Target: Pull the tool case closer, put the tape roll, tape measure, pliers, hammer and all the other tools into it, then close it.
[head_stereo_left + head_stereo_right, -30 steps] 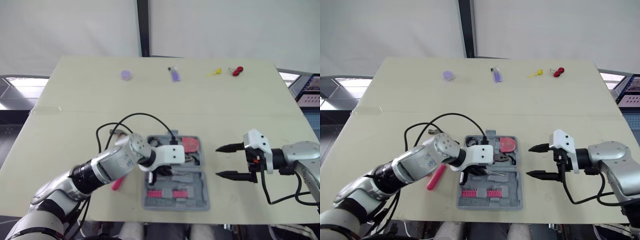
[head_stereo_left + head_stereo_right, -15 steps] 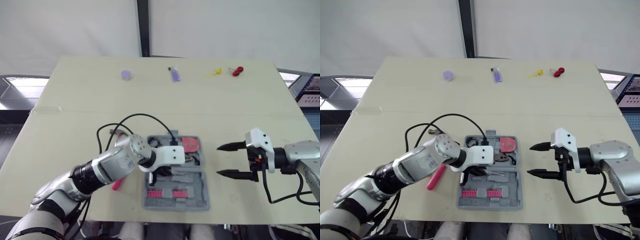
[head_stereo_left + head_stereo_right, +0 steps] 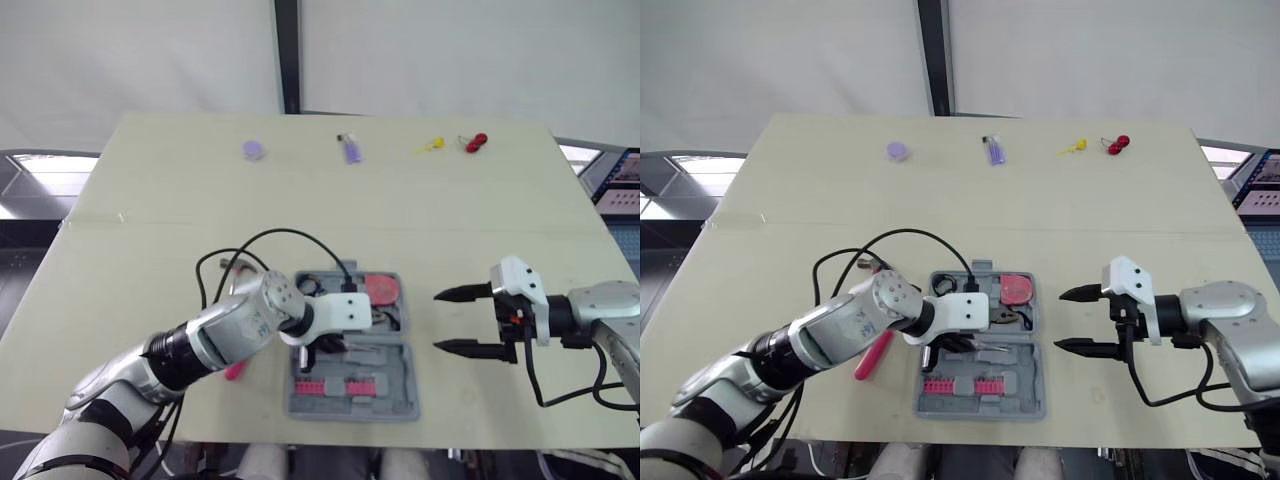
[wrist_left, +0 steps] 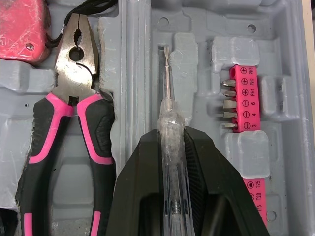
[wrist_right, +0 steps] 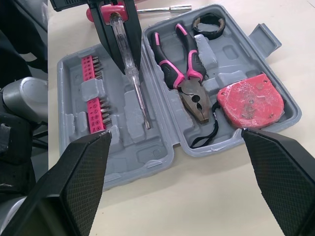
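Two fingers of the left gripper (image 4: pixel 171 135) are pinched on a clear screwdriver (image 4: pixel 169 115), held lengthwise over the middle groove of the open case (image 5: pixel 147 147), probably for seating it there. Pliers (image 4: pixel 74 98), tape measure (image 5: pixel 251 101) and tape roll (image 5: pixel 208 25) are already seated. The right gripper (image 3: pixel 437 322) is spread, just right of the case. A pink-handled tool (image 3: pixel 873 355) is left on the table.

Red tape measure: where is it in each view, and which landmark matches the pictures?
Head views: the red square plastic tape measure lies in the far right corner of the open grey plastic tool case.
Left wrist view: the tape measure sits beside the head of the pink-handled steel pliers.
Right wrist view: the tape measure adjoins the pliers' head.
Shared landmark: the pliers.
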You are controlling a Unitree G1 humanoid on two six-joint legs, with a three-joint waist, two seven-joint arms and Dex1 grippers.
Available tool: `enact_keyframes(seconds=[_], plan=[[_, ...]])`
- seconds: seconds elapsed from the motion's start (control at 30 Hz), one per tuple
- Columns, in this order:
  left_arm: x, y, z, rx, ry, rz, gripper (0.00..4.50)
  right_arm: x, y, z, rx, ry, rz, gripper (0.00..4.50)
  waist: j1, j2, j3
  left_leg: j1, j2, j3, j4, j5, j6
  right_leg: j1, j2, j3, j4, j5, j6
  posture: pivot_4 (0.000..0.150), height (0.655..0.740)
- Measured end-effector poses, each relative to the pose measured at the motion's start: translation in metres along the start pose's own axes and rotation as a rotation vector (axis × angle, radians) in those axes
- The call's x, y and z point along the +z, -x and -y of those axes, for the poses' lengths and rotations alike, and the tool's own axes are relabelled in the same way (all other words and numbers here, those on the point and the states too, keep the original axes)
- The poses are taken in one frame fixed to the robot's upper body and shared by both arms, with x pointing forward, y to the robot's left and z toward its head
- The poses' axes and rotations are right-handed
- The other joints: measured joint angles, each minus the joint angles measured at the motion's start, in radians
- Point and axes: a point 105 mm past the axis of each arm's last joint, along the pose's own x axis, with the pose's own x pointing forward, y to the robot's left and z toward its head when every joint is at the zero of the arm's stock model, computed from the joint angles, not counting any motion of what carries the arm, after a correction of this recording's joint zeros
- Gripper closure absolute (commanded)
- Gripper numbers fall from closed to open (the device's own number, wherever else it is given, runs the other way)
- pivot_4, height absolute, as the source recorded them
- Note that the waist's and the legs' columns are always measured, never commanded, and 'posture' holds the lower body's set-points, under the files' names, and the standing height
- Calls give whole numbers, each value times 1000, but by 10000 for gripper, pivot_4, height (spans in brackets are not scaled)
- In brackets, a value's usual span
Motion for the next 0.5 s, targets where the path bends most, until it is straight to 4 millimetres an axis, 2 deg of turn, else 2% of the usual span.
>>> enact_keyframes(seconds=[0.5], plan=[[-2, -2, 0, 10, 6, -4, 43877, -2, 2, 3, -11, -11, 0, 0, 4, 0, 0, 0, 0, 0, 0, 0, 0, 0, 0, 0, 0, 0, 0, 1500, 7400]])
